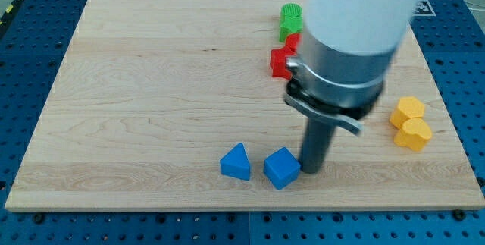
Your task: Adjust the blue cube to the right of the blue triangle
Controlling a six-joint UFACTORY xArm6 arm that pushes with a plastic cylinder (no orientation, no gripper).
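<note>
The blue cube [281, 168] lies near the view's bottom, just right of the blue triangle [236, 161], with a small gap between them. My tip [311, 171] rests on the board right beside the cube's right side, touching it or nearly so. The rod rises from there into the arm's large grey and white body, which hides the board behind it.
A red block [283, 61] and a green block [289, 21] lie at the view's upper middle, partly hidden by the arm. Two yellow blocks [410, 122] lie close together at the right, near the wooden board's [136, 86] right edge.
</note>
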